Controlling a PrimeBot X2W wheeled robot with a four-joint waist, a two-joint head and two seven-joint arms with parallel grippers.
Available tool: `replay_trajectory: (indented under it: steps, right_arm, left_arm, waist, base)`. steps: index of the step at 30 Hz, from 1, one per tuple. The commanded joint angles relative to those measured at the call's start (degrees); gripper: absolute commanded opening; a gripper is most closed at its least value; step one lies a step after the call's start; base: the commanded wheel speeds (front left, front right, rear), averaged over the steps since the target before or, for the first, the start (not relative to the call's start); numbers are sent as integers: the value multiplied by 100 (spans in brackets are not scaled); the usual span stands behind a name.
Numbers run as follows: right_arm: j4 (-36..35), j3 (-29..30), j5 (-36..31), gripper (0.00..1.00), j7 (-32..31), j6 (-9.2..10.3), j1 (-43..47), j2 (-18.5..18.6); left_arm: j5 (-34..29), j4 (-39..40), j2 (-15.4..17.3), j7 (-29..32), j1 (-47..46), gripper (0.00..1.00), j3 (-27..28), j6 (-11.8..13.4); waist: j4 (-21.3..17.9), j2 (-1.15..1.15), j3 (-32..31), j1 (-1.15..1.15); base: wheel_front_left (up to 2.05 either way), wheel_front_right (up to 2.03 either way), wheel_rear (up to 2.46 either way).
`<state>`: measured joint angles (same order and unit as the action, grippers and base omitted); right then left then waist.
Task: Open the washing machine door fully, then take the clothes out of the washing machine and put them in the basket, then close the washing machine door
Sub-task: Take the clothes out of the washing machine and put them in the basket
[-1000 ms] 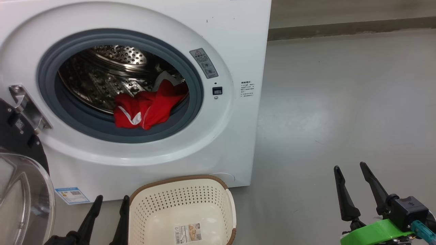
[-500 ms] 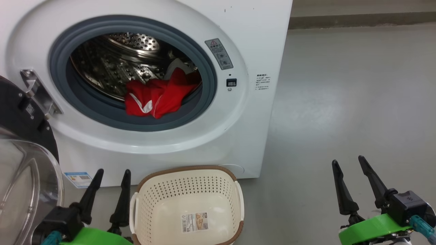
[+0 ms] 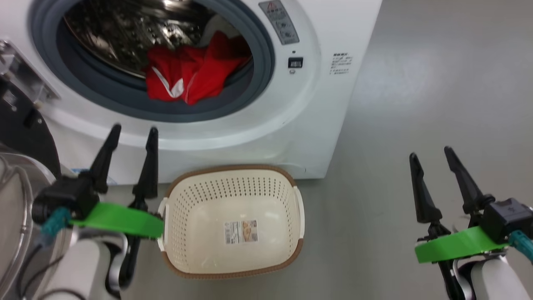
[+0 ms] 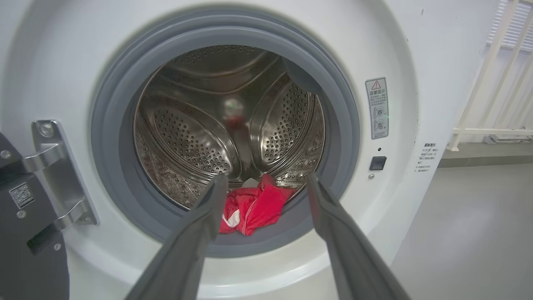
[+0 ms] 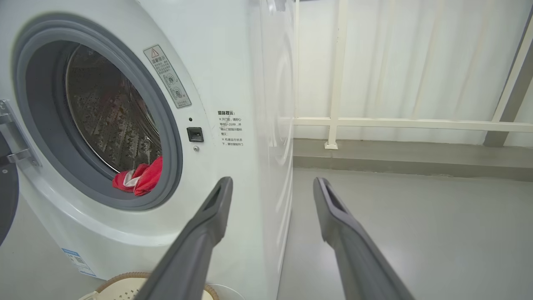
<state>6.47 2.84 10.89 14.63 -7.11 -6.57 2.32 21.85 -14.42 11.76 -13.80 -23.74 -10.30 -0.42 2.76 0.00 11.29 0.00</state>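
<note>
You have open floor (image 3: pixel 420 96) right of the washing machine (image 3: pixel 329 108); on your left its door (image 3: pixel 23 137) stands swung out, close beside the left tool (image 3: pixel 135 127). Both tools, that one and the right tool (image 3: pixel 430 151), are spread wide, gripping nothing. One heap of red clothes (image 3: pixel 187 77) with white trim lies at the front lip of the drum (image 4: pixel 187 141) — one cream, brown-rimmed basket (image 3: pixel 233 168) sits on the floor just before the machine.

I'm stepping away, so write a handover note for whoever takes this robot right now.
Left gripper: open, empty, pointing at the drum opening.
Right gripper: open, empty, right of the washing machine.
Door: swung open on the left.
Red clothes: inside, at the drum's front.
Basket: on the floor before the machine, no clothes in it.
Done: door opened.
To do: clothes into basket, close door.
</note>
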Motion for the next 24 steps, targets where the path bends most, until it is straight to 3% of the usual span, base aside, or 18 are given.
replay_trajectory:
  steps: [1,14,24]
  right_arm:
    - [-167,-117,-18,100,37,-37,-211,55]
    - [-130,-265,223,100,37,-37,-818,55]
    - [-147,-333,249,100,37,-37,-1074,55]
  left_arm:
    - [-74,73,156,-61,-258,100,186,-18]
    - [-223,-1318,202,-117,-2079,100,347,-319]
    - [-656,-2316,355,-118,-3211,100,218,-357]
  waist:
    - [48,0,367,0]
    - [-305,0,1290,0]
    - [-544,0,1822,0]
  base:
    - [0,0,0]
    - [0,0,0]
    - [0,0,0]
